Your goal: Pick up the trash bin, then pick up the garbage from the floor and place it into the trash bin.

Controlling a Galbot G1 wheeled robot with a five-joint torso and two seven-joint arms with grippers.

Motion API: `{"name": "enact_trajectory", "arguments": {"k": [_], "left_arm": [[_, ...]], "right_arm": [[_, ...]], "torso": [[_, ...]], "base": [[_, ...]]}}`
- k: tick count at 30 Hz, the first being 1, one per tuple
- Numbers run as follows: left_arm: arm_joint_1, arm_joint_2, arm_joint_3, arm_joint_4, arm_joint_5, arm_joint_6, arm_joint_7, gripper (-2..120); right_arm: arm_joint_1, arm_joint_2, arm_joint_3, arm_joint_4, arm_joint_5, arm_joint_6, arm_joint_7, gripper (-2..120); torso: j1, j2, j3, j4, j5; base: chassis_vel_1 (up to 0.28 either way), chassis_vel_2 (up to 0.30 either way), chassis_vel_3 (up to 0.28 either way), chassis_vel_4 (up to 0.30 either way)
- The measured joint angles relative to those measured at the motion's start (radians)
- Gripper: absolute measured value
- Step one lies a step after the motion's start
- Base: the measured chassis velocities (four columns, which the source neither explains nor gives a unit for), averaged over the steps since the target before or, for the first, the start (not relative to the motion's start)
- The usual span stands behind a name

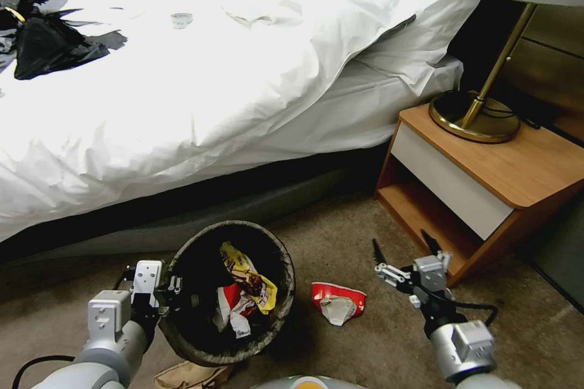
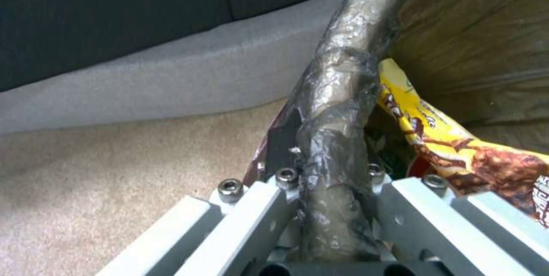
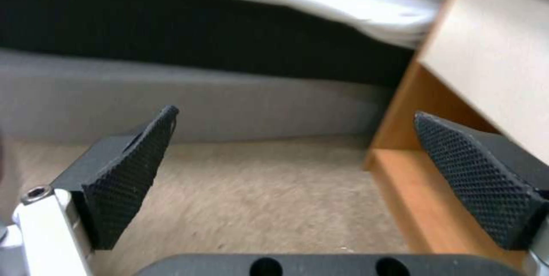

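In the head view, the bin (image 1: 228, 292) is gripped at its rim by the left end effector (image 1: 176, 292), beside the bed (image 1: 182, 103); wrappers (image 1: 246, 292) are seen inside, and a red-white wrapper (image 1: 338, 302) lies just beside the bin. The right end effector (image 1: 406, 248) is held released near it. In the left wrist view, the lined rim (image 2: 334, 130) is clamped. In the right wrist view, the pads (image 3: 128, 177) are spread.

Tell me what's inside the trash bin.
Inside the trash bin, clamped at its rim by the left gripper, lie a yellow snack wrapper and red-white wrappers. Anything beneath them is covered.
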Motion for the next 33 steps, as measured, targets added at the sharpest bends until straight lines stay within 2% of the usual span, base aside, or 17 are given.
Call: {"name": "enact_trajectory", "arguments": {"k": [1,4,5,7,13,17,25,33], "left_arm": [[0.002,0.0,-0.001,0.0,-0.001,0.0,0.0,1],[0.007,0.0,-0.013,0.0,-0.008,0.0,-0.006,1],[0.007,0.0,-0.013,0.0,-0.008,0.0,-0.006,1],[0.01,0.0,-0.014,0.0,-0.012,0.0,-0.009,1],[0.008,0.003,-0.016,0.0,-0.017,0.0,-0.011,1],[0.007,0.004,-0.016,0.0,-0.023,0.0,-0.011,1],[0.004,0.0,-0.016,0.0,-0.028,0.0,-0.013,1],[0.003,-0.005,-0.013,0.0,-0.028,0.0,-0.013,1]], "right_arm": [[0.014,-0.014,-0.002,-0.005,0.01,-0.025,-0.028,100],[0.095,-0.151,-0.046,-0.041,0.062,-0.096,-0.063,100],[0.095,-0.151,-0.046,-0.041,0.062,-0.096,-0.063,100],[0.157,-0.243,-0.093,-0.074,0.131,-0.143,-0.069,100],[0.239,-0.344,-0.181,-0.122,0.241,-0.221,-0.107,100],[0.278,-0.38,-0.223,-0.159,0.292,-0.26,-0.144,100],[0.31,-0.405,-0.256,-0.268,0.277,-0.289,-0.261,100],[0.332,-0.386,-0.295,-0.321,0.276,-0.326,-0.267,100]], "torso": [[0.0,0.0,0.0,-0.0001,0.0],[0.0,0.0,0.0,0.0004,0.0],[0.0,0.0,0.0,0.0004,0.0],[0.0,0.0,0.0,0.0004,0.0],[0.0,0.0,0.0,0.0003,-0.0001],[0.0,0.0,0.0,0.0003,-0.0001],[0.0,0.0,0.0,0.0002,-0.0001],[0.0,0.0,0.0,0.0003,-0.0002]], "base": [[0.0,0.0,0.0,0.0],[0.0,0.0,0.0,0.0],[0.0,0.0,0.0,0.0],[0.0,0.0,0.0,0.0],[0.0,0.0,0.0,0.0],[0.0,0.0,0.0,0.0],[0.0,0.0,0.0,0.0],[0.0,0.0,0.0,0.0]]}}
